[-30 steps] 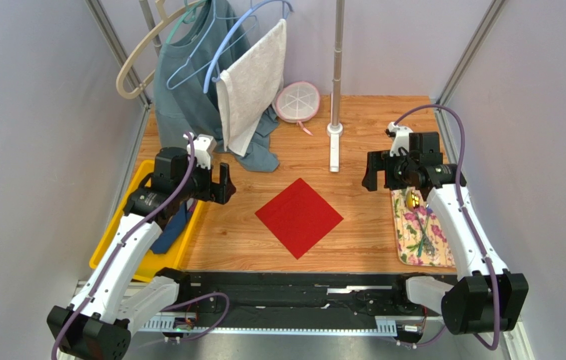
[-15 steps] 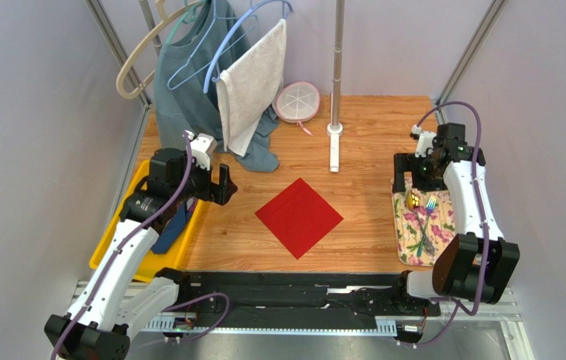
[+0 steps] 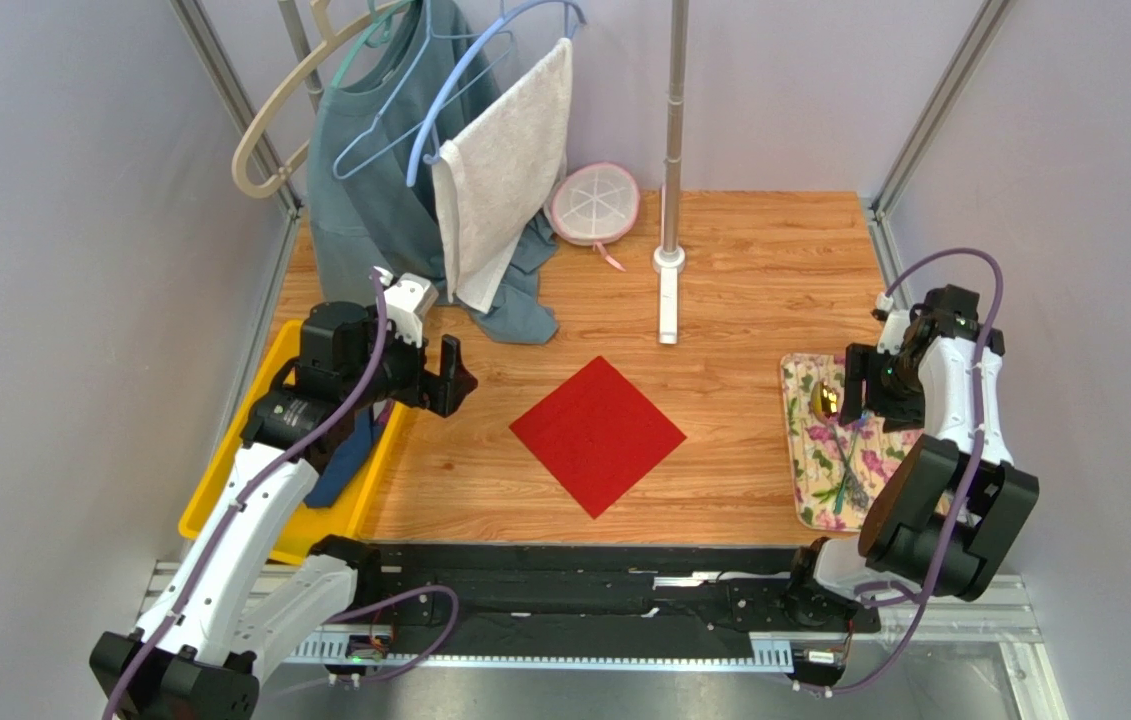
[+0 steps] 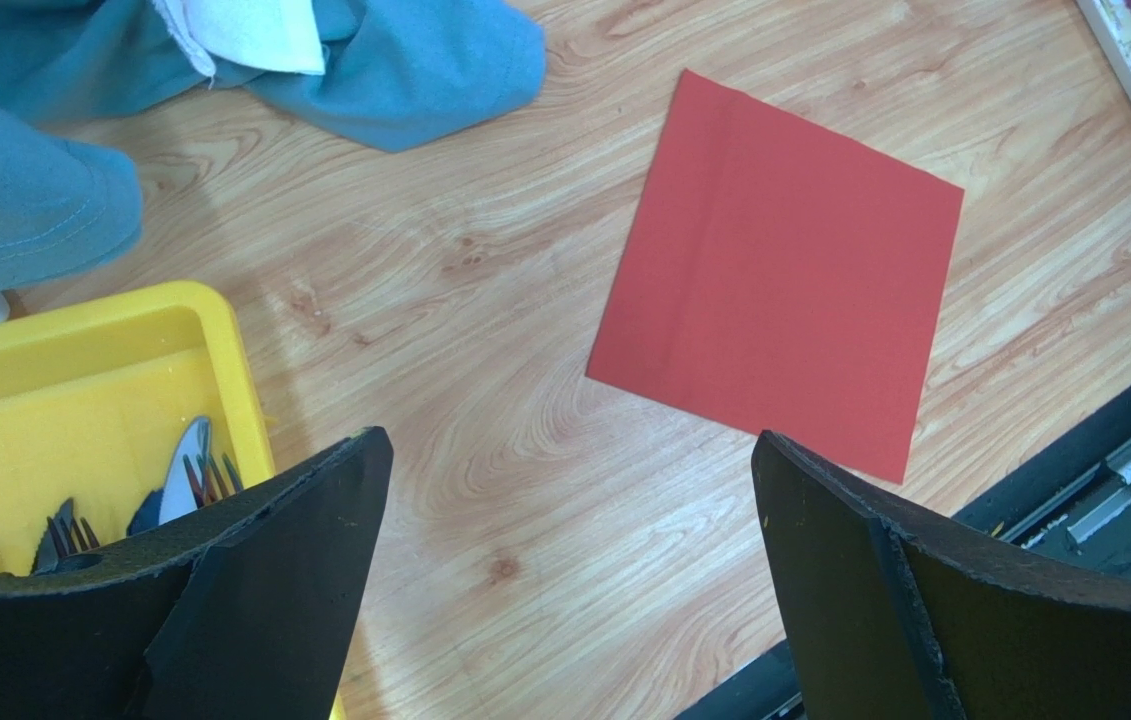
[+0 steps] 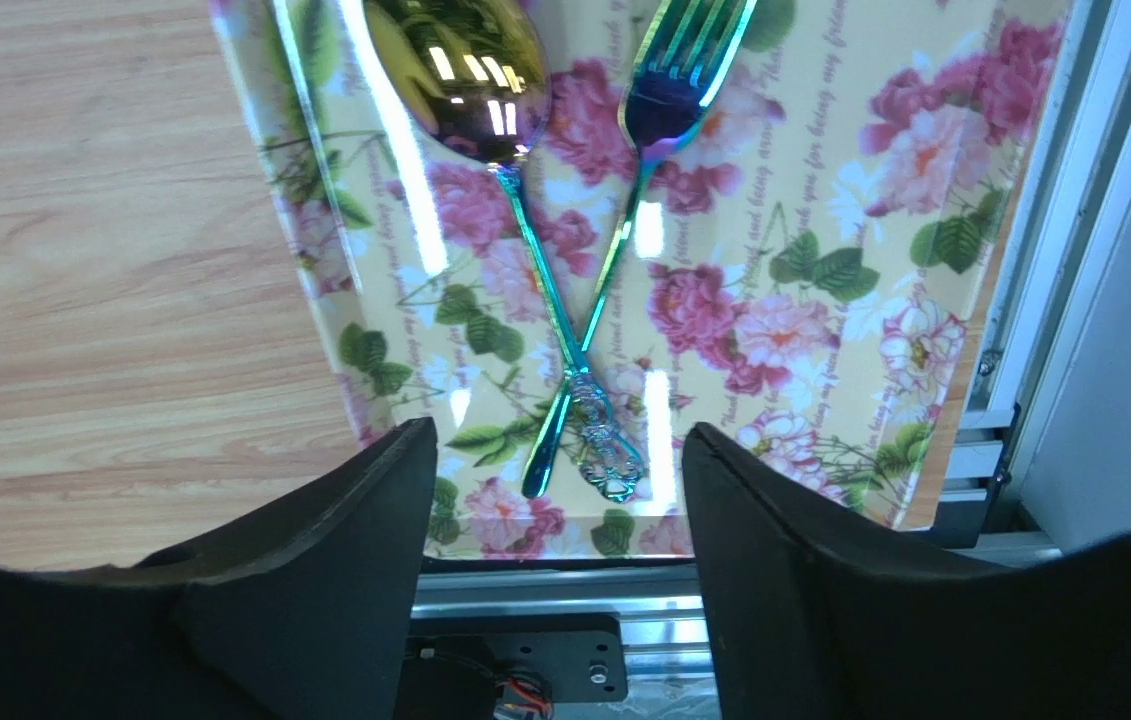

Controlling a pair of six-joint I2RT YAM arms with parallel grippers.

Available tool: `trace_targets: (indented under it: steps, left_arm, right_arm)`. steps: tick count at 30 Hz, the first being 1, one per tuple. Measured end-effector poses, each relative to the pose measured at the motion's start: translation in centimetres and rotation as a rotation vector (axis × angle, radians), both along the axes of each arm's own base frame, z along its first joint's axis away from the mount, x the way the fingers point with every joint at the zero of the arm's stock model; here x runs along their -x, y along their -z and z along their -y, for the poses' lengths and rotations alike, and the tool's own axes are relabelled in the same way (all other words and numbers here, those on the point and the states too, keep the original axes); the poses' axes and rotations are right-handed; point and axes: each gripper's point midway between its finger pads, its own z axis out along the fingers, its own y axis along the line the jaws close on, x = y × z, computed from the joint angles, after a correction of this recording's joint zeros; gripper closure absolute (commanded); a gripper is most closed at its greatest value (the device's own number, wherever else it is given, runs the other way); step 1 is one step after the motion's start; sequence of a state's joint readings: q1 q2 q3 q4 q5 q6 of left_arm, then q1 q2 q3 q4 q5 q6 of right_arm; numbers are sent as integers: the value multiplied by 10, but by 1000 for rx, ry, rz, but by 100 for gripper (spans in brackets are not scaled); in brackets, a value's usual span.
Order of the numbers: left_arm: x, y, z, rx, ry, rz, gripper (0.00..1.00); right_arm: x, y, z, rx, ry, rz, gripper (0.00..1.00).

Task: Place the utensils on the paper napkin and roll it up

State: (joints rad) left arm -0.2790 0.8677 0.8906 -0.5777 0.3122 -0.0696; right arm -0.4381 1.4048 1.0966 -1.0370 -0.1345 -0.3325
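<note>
Utensils (image 5: 582,365) gleam iridescent rainbow, slim handles crossed.

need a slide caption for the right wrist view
Right gripper, jaws open, hovers over a spoon and fork lying with handles crossed on the floral mat.

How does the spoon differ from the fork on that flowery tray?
The spoon has a rounded gold-toned bowl; the fork has tines tinted blue and purple. The spoon's handle slants one way, the fork's the other, so they cross. The spoon's handle ends in an ornate tip; the fork's looks plain. Both lie flat on the floral tray with slim handles.
</note>
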Motion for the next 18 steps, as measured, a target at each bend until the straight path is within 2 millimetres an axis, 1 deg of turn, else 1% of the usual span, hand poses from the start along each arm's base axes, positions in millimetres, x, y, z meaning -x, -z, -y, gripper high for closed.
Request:
trace_targets:
  steps: [2,3,5,8,11,18]
  left_arm:
    - [0,0,0,0,1,0,1]
    - [0,0,0,0,1,0,1]
    - [0,0,0,0,1,-1,1]
    - [-1,1,0,-2,0,-3,1]
    - [-1,3,0,-3,0,-10,1]
    - [-1,4,4,9,14,-19,1]
  right_arm:
    - [1,8,7,5,42,-14,50]
    - [1,12,10,9,56,-19,58]
    - [-1,19,14,15,88,-26,60]
    - [-8,27,18,13,121,-29,67]
    - [-13,34,20,10,156,-33,68]
    - [-21,44,27,22,215,-31,70]
